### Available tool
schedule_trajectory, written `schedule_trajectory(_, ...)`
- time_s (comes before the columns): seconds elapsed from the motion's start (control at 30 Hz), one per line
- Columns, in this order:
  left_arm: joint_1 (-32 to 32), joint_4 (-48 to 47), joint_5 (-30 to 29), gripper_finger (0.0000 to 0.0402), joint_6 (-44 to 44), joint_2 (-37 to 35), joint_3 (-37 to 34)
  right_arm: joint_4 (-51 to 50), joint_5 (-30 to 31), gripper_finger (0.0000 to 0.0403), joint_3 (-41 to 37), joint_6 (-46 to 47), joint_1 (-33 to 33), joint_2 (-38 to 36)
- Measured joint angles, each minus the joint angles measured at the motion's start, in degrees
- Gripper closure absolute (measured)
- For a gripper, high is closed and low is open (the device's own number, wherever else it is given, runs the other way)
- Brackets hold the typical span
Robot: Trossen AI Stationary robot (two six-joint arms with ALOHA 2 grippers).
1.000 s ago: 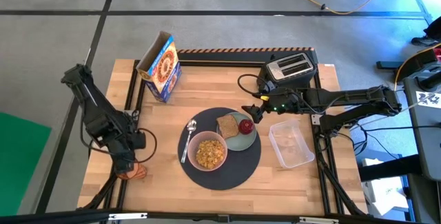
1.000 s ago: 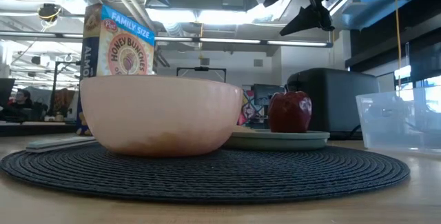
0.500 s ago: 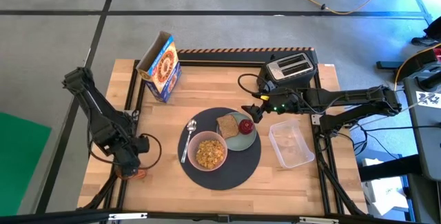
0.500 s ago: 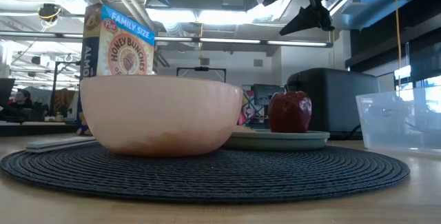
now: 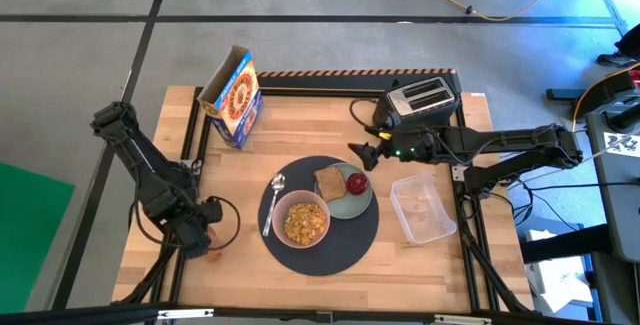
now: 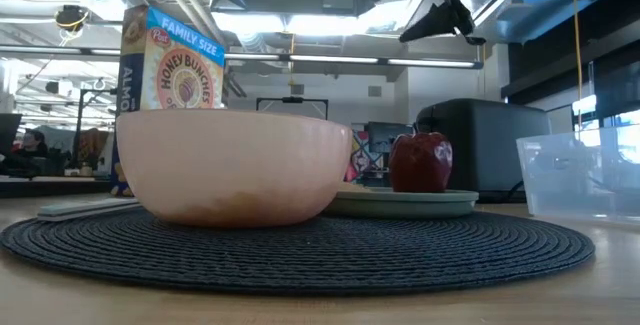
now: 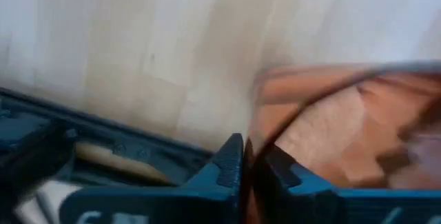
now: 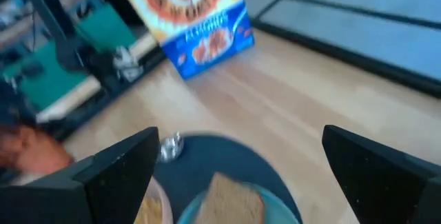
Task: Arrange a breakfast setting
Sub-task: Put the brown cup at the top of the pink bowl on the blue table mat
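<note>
At lower left, the left gripper (image 5: 203,242) pinches the translucent amber cup (image 7: 344,134) by its thin rim (blurred); the right gripper (image 5: 360,154) hovers spread above the pale-green plate (image 5: 352,203).

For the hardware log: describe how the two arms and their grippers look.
Both arms are dark, jointed links with thin black cables looping beside them. The right arm shows small green lights near its wrist. Right gripper: two broad, black, wedge-shaped fingers. Left gripper: dark blue-grey fingers with lettering on the body.
</note>
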Motion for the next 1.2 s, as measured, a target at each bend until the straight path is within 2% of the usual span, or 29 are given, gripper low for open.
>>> schedule_trajectory(0.27,3.16,0.21,-2.48,0.0393,-3.45,0.04,0.04,8.10,1.27,0.0006,0.00,-0.37,0.02,-0.02)
schedule_trajectory(0.37,4.51,0.20,-1.27,0.0397,-4.73,0.04,0.04,8.45,1.21,0.0006,0.00,0.01,0.12,-0.02)
schedule_trajectory(0.57,6.93,-1.44,1.92,0.0397,-5.97,-0.05,1.29,8.82,-4.17,0.0006,0.00,5.08,0.13,-0.02)
schedule_trajectory(0.83,12.28,-10.97,-1.70,0.0398,-3.61,-0.10,8.79,8.50,-9.23,0.0006,0.00,7.12,0.38,-0.02)
schedule_trajectory(1.0,17.62,-14.49,-4.41,0.0398,-2.61,-0.14,12.55,7.87,-5.93,0.0006,0.00,7.48,3.15,-0.02)
schedule_trajectory(1.13,23.31,-13.87,-5.50,0.0398,2.38,-0.14,13.86,5.34,-2.02,0.0006,0.00,7.45,4.41,-0.02)
schedule_trajectory(1.2,26.92,-14.04,-5.23,0.0398,5.26,-0.14,13.90,3.53,-1.97,0.0006,0.00,7.25,4.23,-0.19)
